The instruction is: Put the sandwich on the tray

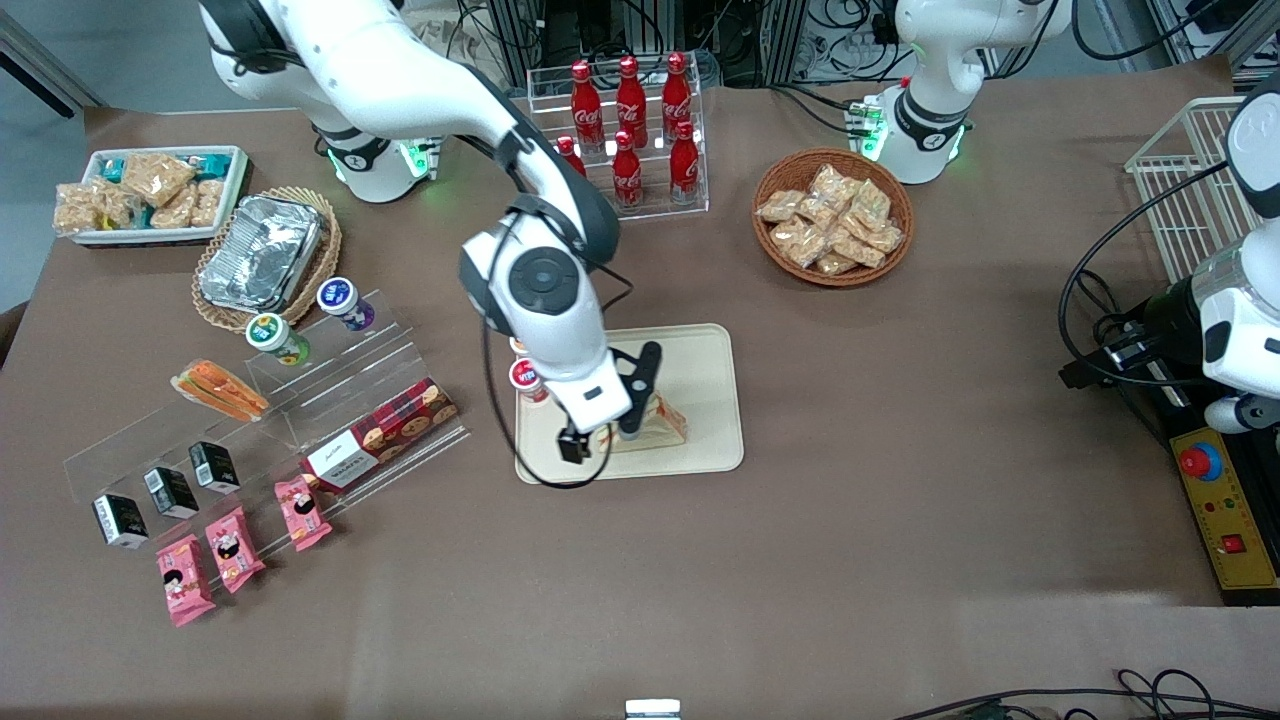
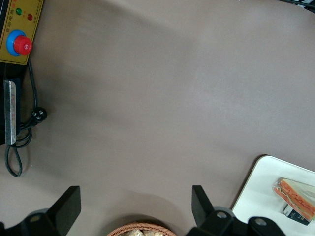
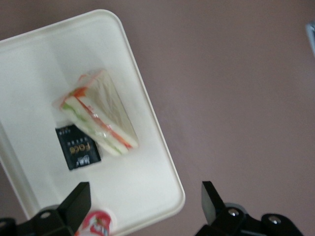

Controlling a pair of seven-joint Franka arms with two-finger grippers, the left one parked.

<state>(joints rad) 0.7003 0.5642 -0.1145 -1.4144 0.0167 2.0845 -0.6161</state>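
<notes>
right arm: extended, wrist down | gripper (image 3: 142, 206): jaws apart, empty

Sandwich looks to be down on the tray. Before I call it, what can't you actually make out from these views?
- Front view: the hand and arm cover part of the sandwich, hiding the small black pack.
- Right wrist view: the sandwich overlaps the small black pack, so how it rests on the tray is unclear; the red-lidded cup is cut off by the edge.
- Left wrist view: only a corner of the tray shows.
</notes>
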